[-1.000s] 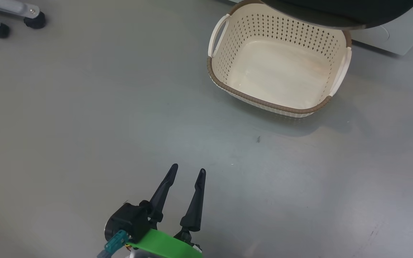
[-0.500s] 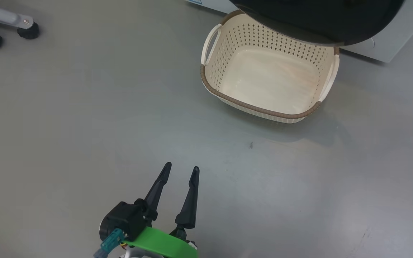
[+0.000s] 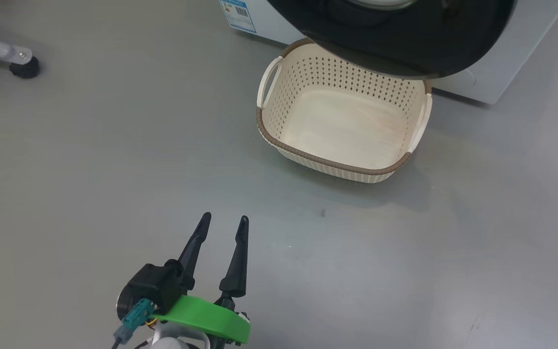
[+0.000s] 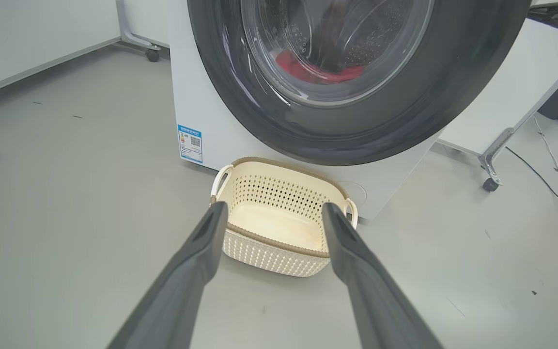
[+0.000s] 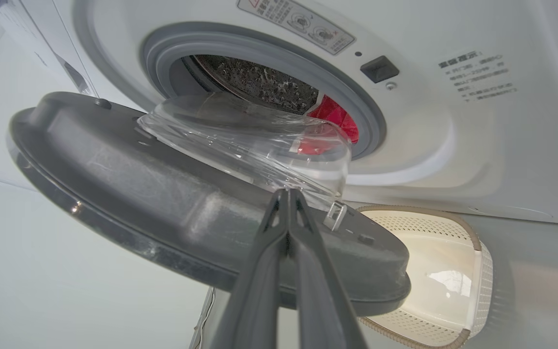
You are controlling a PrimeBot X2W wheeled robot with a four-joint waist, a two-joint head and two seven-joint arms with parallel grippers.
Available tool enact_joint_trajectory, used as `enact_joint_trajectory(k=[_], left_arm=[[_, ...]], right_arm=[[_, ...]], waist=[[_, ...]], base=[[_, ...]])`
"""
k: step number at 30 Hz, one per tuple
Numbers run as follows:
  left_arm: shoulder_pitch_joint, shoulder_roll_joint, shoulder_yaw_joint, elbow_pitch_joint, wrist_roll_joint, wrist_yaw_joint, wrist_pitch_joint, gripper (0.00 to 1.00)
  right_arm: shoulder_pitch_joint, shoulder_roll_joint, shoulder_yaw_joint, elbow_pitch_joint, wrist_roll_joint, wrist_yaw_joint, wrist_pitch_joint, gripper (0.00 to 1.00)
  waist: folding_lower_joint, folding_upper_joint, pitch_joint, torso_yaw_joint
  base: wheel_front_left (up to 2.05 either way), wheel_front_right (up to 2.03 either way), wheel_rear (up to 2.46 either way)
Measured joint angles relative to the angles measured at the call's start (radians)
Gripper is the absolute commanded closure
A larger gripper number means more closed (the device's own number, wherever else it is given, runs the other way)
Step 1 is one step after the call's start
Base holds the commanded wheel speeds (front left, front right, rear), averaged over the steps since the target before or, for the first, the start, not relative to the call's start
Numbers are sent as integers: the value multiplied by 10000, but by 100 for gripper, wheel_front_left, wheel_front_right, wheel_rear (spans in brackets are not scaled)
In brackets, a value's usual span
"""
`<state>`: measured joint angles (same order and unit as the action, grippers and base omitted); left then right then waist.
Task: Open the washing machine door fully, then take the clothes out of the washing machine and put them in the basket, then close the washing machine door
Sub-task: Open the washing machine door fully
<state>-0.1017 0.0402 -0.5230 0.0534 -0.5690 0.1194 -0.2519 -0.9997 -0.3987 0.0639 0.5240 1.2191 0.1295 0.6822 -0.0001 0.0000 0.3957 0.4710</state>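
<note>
- Washing machine door [image 5: 129,194]: stands partly open, with its grey inner face and clear glass bowl turned toward the right wrist view. In the head view its black rim overhangs the basket's far edge. Judged stiff and hinged, so it travels only on its arc. The glossy rim is probably slippery. Best pushed on the inner face near the latch edge, clear of the glass.
- Clothes [image 5: 334,114]: red fabric lying low in the drum of the washing machine [image 5: 477,121], behind the grey rubber ring. Judged soft, light and limp. Pinch a raised fold and expect the rest to trail.
- Basket [image 5: 419,228]: cream, nothing in it, on the floor [image 3: 114,145] just in front of the machine and under the door. Judged light, so it may slide if knocked.
- Left gripper [image 3: 225,218]: fingers spread and holding nothing, above the floor, well apart from the basket.
- Right gripper [image 5: 288,193]: fingers pressed together with nothing between them. The tips are at the door's inner face beside the latch hook, but whether they touch it cannot be told.
</note>
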Motion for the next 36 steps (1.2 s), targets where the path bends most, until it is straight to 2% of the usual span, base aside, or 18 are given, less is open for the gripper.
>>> enact_joint_trajectory(k=[6, 10, 15, 19, 27, 31, 36], left_arm=[[-24, 0, 270, 167, 182, 0, -2, 0], [-20, 6, 493, 353, 339, 0, -2, 0], [-18, 10, 807, 403, 353, 0, -2, 0], [-10, 13, 1106, 479, 382, 0, -2, 0], [8, 12, 1603, 660, 456, 0, -2, 0], [59, 12, 1979, 683, 518, 0, -2, 0], [248, 13, 2151, 690, 610, 0, -2, 0]], right_arm=[[577, -92, 525, -357, -662, 13, -539, 100], [1042, -508, 1122, -974, -1584, 13, -1197, 100], [1771, -920, 2217, -2660, -2541, 2, -2397, 100], [2464, -1143, 2777, -3375, -3122, 2, -3501, 100], [4500, -1143, 2861, -3346, -3551, 2, -5519, 100], [5500, -861, 2755, -3164, -3544, 2, -6311, 100], [6359, -892, 2765, -3179, -4056, 2, -7434, 100]], waist=[[0, 0, -375, -321], [0, 0, -650, -667], [0, 0, -995, -1108], [0, 0, -1249, -1467], [0, 0, -1738, -2138], [0, 0, -1969, -2457], [0, 0, -2186, -2860]], base=[[0, 0, 0], [0, 0, 0], [0, 0, 0], [0, 0, 0], [0, 0, 0], [0, 0, 0], [0, 0, 0]])
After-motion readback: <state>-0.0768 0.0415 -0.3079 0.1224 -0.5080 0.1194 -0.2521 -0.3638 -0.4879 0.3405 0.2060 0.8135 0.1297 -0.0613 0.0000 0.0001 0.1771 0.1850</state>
